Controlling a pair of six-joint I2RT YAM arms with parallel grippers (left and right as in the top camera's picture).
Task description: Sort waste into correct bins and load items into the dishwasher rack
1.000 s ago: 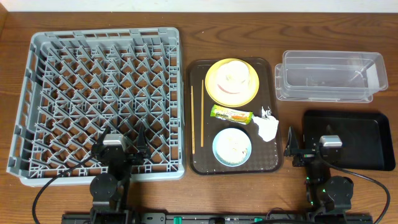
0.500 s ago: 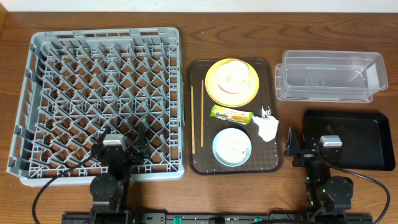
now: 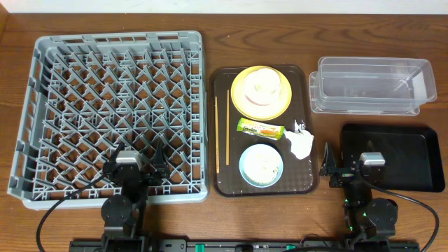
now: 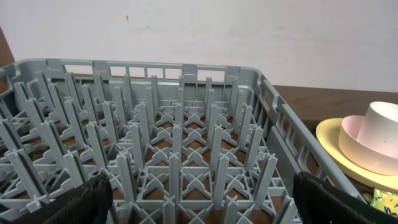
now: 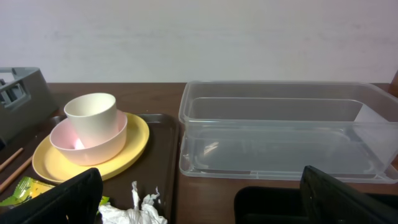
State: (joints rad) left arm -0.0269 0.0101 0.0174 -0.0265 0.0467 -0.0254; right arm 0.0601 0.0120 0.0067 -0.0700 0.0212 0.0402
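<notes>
From above you can see everything at once. The big grey dishwasher rack (image 3: 119, 36) sits on the left of the desk (image 3: 280, 35). Just beside it is a brown tray (image 3: 304, 178). On the brown tray are the yellow plate (image 3: 241, 101), the green-and-orange wrapper (image 3: 260, 129), the crumpled white napkin (image 3: 301, 145) and the light-blue bowl (image 3: 245, 157) with whitish bits in it. The chopsticks (image 3: 228, 129) lie along its left side. On the right, the clear tub (image 3: 364, 103) is at the back and the black tray (image 3: 413, 161) is in front of it.

From above, the things on the plate look like pale rings. The right wrist view shows what they are: a small cream cup (image 5: 92, 113) standing inside a wider pale cup (image 5: 93, 144). The left wrist view shows the rack's pegs standing up in rows, with the plate at the right edge. The blue bowl shows only from above.

The left fingers (image 4: 84, 202) are spread wide apart. They hold nothing and hang over the near side of the rack. The right fingers (image 5: 65, 199) are spread wide too and hold nothing. They are by the near left end of the black tray, close to the brown tray.
</notes>
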